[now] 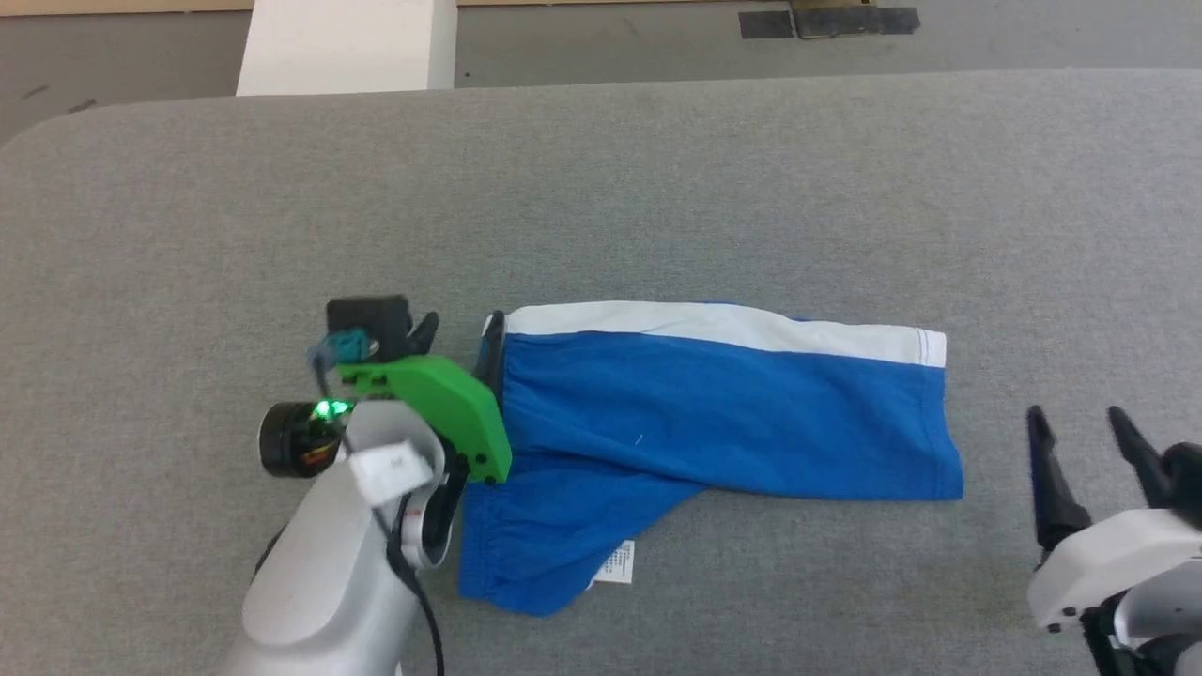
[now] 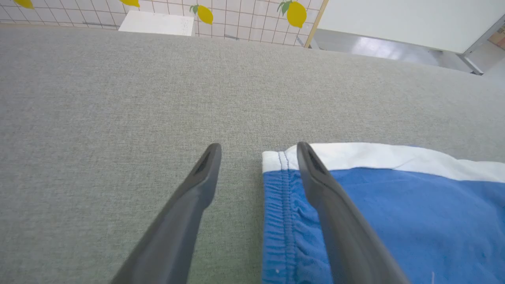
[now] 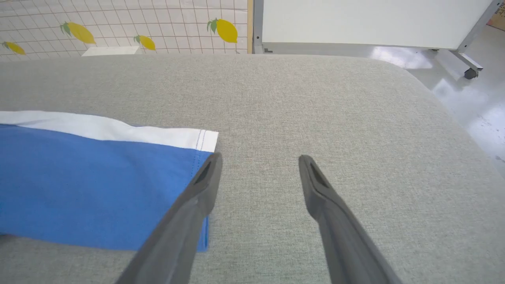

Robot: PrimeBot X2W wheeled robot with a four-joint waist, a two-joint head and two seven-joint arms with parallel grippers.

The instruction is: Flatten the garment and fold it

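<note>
Left gripper (image 1: 460, 333) stands wide open at the waistband (image 2: 286, 221) of the blue shorts (image 1: 714, 413), one finger over the gathered elastic and the other over the bare grey table padding (image 1: 657, 188); it holds nothing. Right gripper (image 1: 1075, 418), equally open and empty, sits near the leg hem (image 1: 944, 422), off its end. Nearest the robot, a crotch flap (image 1: 526, 554) juts out with the care tag (image 1: 615, 563) peeking from under it. Farther off, the legs lie stacked and fairly smooth, with the white stripe (image 1: 714, 324) along the far edge. Flattening looks nearly done, with folding next. To do it well, smooth that near flap first, pinch both layers at each end, lift low, and bring hem to waistband squarely.
</note>
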